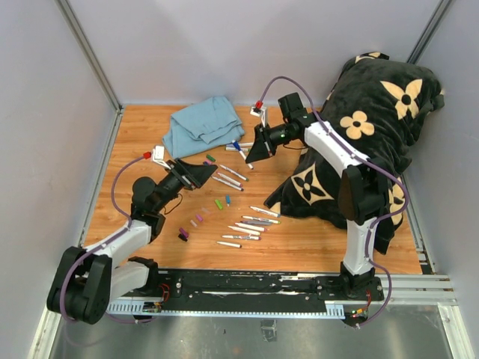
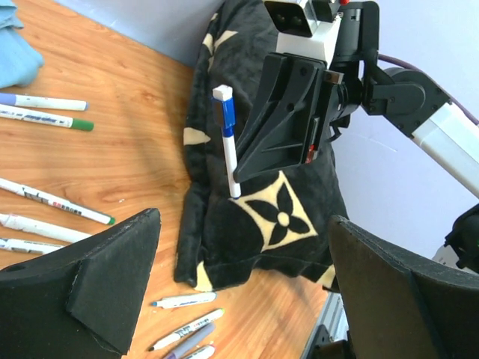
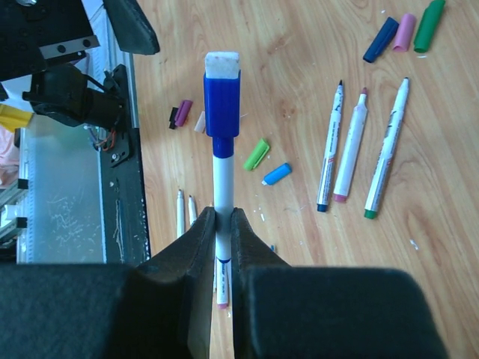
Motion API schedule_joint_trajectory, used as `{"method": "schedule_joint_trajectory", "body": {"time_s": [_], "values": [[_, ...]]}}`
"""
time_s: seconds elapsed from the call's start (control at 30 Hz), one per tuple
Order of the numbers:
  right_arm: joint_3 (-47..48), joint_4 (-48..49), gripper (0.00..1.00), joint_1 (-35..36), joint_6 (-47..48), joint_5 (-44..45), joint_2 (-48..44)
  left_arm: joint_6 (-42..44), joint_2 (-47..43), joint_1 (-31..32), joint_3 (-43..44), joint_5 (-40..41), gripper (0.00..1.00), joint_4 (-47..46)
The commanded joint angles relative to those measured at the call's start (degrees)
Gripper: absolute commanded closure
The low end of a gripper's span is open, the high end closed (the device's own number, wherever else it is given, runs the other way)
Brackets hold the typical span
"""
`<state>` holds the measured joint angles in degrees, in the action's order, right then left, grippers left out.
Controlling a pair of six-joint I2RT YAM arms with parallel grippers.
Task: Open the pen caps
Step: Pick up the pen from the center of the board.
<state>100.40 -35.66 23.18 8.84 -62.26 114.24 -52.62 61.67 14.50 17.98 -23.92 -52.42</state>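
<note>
My right gripper point(image 3: 222, 213) is shut on the white barrel of a marker point(image 3: 221, 176) and holds it above the table. The marker's blue pen cap point(image 3: 221, 105), with a white end, is still on. From the left wrist, the same marker point(image 2: 232, 157) and its cap point(image 2: 227, 117) stick out in front of the right gripper point(image 2: 238, 179). My left gripper point(image 2: 243, 224) is open and empty, facing that marker from a short distance; from above it point(image 1: 214, 172) sits left of the right gripper point(image 1: 250, 158). Loose pen caps lie on the wood: green point(image 3: 257, 153), blue point(image 3: 277, 173), purple point(image 3: 182, 113).
Several uncapped markers point(image 1: 251, 223) lie in a row mid-table, with others point(image 3: 352, 146) near the far caps. A folded blue cloth point(image 1: 202, 123) lies at the back. A black flower-patterned blanket point(image 1: 374, 127) is heaped on the right. A metal rail point(image 1: 262, 288) runs along the front edge.
</note>
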Motion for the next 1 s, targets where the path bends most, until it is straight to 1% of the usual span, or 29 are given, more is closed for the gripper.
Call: {"method": "schedule_joint_trajectory", "body": {"time_s": [0.0, 0.13, 0.27, 0.37, 0.5, 0.63, 0.83, 0.97], "values": [[-0.94, 1.72, 0.99, 1.45, -2.34, -4.18, -1.53, -1.51, 3.51, 0.35, 1.78, -2.00, 0.03, -8.45], [-0.93, 1.76, 0.99, 3.05, -2.60, -5.06, -1.13, -1.39, 5.99, 0.35, 3.33, -1.92, 0.03, -10.79], [-0.90, 1.74, 0.99, 4.84, -2.60, -5.69, -1.26, -1.56, 7.51, 0.41, 5.40, -1.70, 0.04, -11.05], [-0.76, 1.73, 0.99, 5.80, -2.60, -6.72, -1.19, -1.06, 8.47, 0.95, 6.44, -0.76, 0.07, -11.11], [-0.66, 1.76, 0.99, 6.81, -2.60, -7.64, -1.19, -0.42, 9.70, 1.57, 7.69, 1.01, 0.16, -10.56], [-0.64, 1.73, 0.99, 7.27, -2.60, -8.68, -1.45, 0.64, 10.58, 2.08, 8.47, 2.66, 0.21, -7.99], [-0.60, 1.74, 0.99, 7.82, -2.69, -9.93, -1.47, 0.57, 12.81, 2.69, 10.13, 0.59, 0.32, -7.96], [-0.64, 1.73, 0.99, 8.16, -2.67, -10.07, -1.22, 0.51, 13.64, 3.24, 10.76, -0.33, 0.44, -7.96]]}}
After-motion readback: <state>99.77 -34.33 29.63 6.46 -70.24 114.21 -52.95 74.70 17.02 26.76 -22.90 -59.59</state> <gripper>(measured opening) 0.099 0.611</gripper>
